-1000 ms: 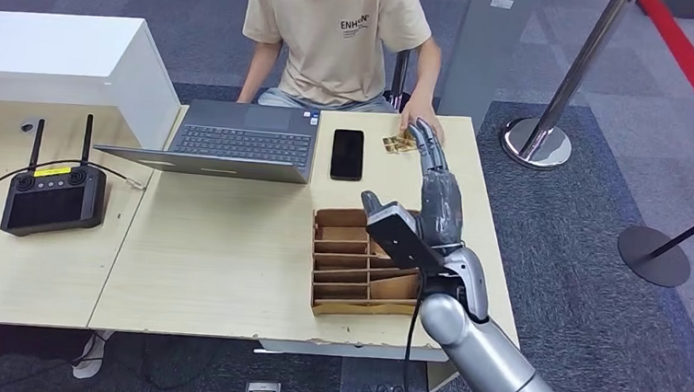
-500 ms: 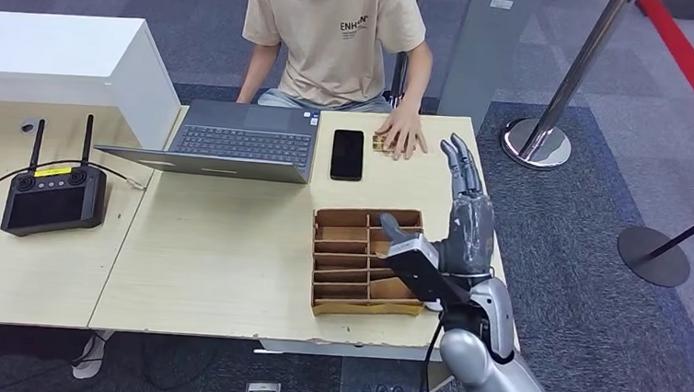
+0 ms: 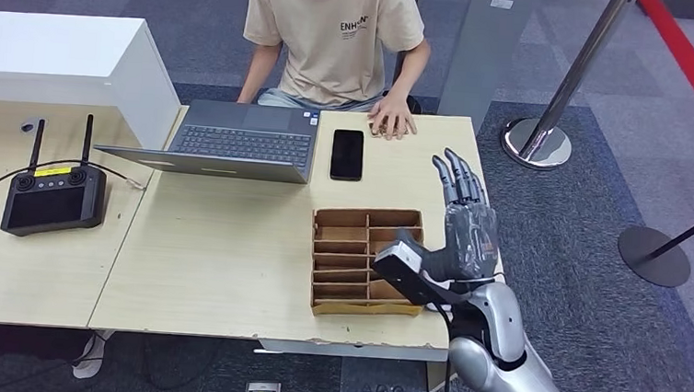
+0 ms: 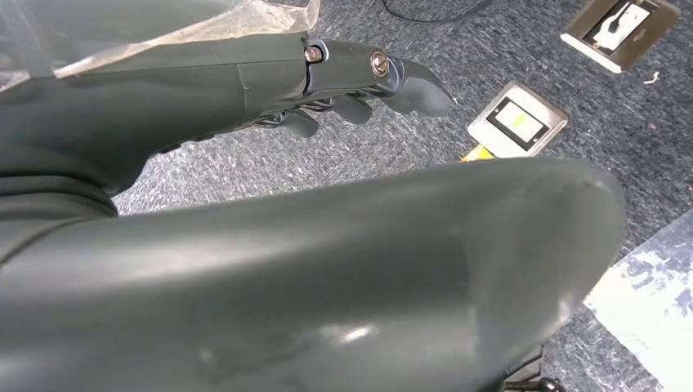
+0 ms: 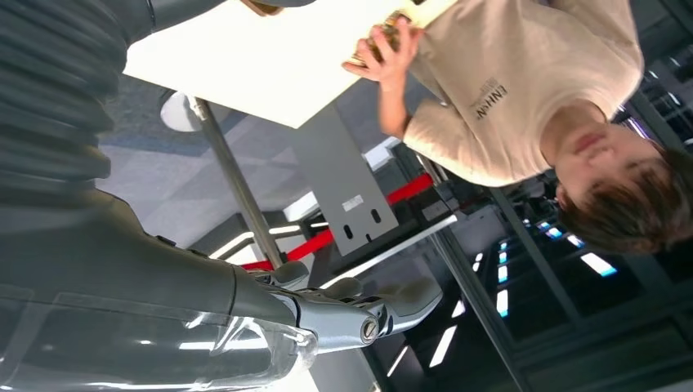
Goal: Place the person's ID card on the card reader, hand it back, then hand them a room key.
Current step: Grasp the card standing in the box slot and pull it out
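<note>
The robot's silver, rounded metal right arm (image 3: 497, 373) ends in a dark grey right hand (image 3: 466, 230) with segmented fingers under clear film. A black box-shaped wrist camera (image 3: 409, 272) trails a thin black cable (image 3: 449, 351).

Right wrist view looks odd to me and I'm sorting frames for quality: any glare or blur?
Right wrist view: turned upside down, glare on the clear cover of the right hand, bright ceiling lights behind. Head view: even light, sharp; laptop crisp.
</note>
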`<act>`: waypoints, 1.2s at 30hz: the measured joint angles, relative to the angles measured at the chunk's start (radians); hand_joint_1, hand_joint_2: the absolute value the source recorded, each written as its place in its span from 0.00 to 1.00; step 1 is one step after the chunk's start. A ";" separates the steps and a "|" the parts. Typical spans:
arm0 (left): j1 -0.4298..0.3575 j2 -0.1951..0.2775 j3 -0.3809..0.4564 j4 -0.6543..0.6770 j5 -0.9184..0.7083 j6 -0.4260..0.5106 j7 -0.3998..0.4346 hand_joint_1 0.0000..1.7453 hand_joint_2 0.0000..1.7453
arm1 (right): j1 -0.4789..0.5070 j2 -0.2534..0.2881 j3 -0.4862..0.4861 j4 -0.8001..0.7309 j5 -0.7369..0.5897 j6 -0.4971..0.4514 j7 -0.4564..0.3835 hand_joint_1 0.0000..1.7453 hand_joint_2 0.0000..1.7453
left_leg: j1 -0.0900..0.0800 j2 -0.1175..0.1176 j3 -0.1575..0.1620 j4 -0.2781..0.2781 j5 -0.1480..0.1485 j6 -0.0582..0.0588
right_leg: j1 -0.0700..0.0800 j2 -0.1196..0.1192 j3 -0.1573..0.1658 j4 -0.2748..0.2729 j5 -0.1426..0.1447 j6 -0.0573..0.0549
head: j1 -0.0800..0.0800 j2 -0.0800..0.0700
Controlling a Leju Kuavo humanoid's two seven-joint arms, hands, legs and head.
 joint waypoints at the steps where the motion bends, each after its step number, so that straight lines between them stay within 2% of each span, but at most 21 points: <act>1: 0.000 0.000 0.001 0.000 0.001 0.001 0.001 0.00 0.00 | 0.000 -0.001 0.002 0.003 -0.009 -0.003 0.001 0.00 1.00 | 0.000 0.000 0.000 0.000 0.000 0.000 | 0.000 0.000 0.000 0.000 0.000 0.000 | 0.000 0.000; 6: 0.000 0.000 0.002 0.000 0.001 0.005 0.004 0.00 0.00 | 0.012 0.001 0.011 0.023 -0.070 -0.035 -0.022 0.01 1.00 | 0.000 0.000 0.000 0.000 0.000 0.000 | 0.000 0.000 0.000 0.000 0.000 0.000 | 0.000 0.000; 10: 0.000 0.000 0.002 0.000 0.001 0.008 0.005 0.00 0.00 | 0.023 0.006 0.019 0.039 -0.131 -0.059 -0.051 0.12 1.00 | 0.000 0.000 0.000 0.000 0.000 0.000 | 0.000 0.000 0.000 0.000 0.000 0.000 | 0.000 0.000; 16: 0.000 0.000 0.002 0.000 0.007 0.012 0.006 0.00 0.00 | 0.037 0.013 0.027 0.059 -0.204 -0.076 -0.093 0.05 1.00 | 0.000 0.000 0.000 0.000 0.000 0.000 | 0.000 0.000 0.000 0.000 0.000 0.000 | 0.000 0.000; 36: 0.001 -0.005 0.004 0.000 0.018 0.018 0.005 0.00 0.00 | 0.053 0.027 0.029 0.098 -0.310 -0.077 -0.153 0.10 1.00 | 0.000 0.000 0.000 0.000 0.000 0.000 | 0.000 0.000 0.000 0.000 0.000 0.000 | 0.000 0.000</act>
